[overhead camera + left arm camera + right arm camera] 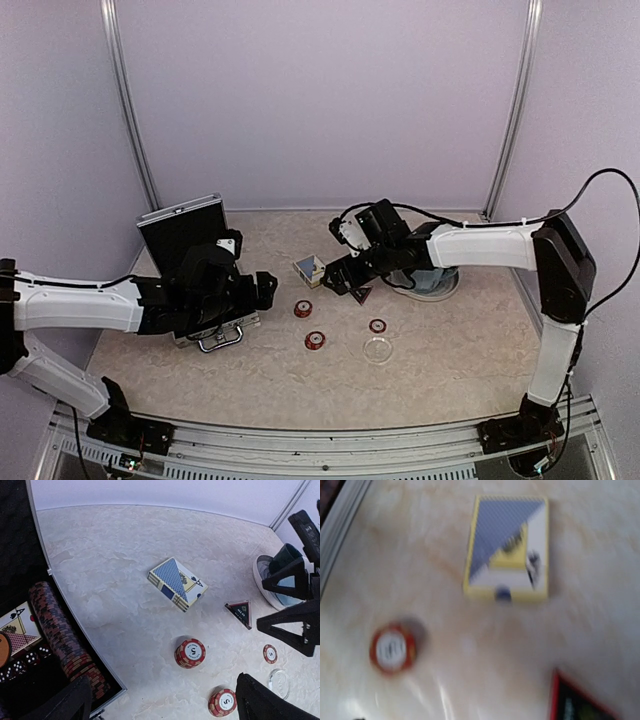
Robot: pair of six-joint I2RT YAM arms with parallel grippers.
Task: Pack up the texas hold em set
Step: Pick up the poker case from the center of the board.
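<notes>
Wide-spread black fingers [75,700] of the left gripper [165,707] held nothing, by the open silver ribbed briefcase [180,232] at the left edge of the pale marbled table [250,380]. Toward the table's middle lay the blue-and-white card box [177,583]. The right gripper [338,278] hung near it, jaws apart and empty. Light, stiff and smooth, the box would probably suit a pinch across its narrow width. The loose red-and-white chip stacks [190,653] could topple.

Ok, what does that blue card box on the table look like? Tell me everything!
The card box is small and flat, probably cardboard. Its top has a blue patterned triangle, a white corner with a black spade, and yellowish edges. It looks closed, lies flat on the pale marbled table, and nothing touches it.
</notes>
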